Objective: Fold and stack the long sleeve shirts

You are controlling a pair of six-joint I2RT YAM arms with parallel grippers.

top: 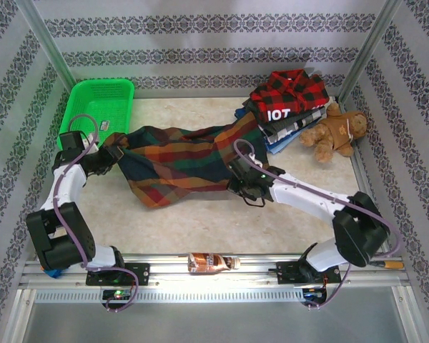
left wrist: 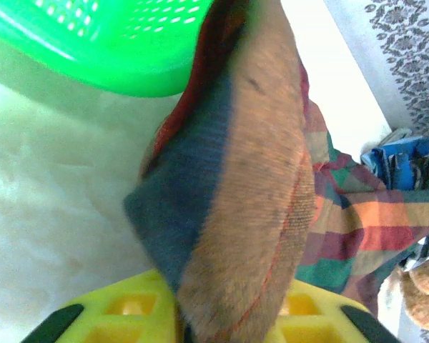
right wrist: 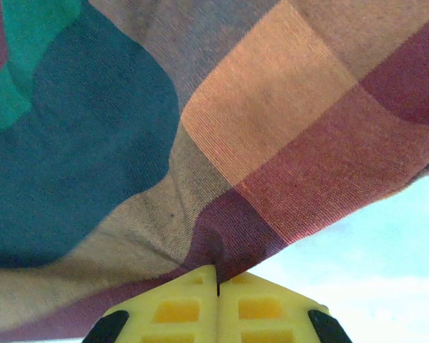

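A large orange, green, navy and red plaid shirt lies stretched across the middle of the table. My left gripper is at its left end. In the left wrist view a thick fold of the plaid shirt stands between the yellow fingers, which are apart. My right gripper is shut on the plaid shirt's right edge; in the right wrist view its gripper pinches the cloth. Several folded long sleeve shirts are stacked at the back right, a red-black check one on top.
A green basket stands at the back left, close to my left gripper, its rim just above the fold. A brown teddy bear sits right of the stack. A brown bottle lies on the near rail.
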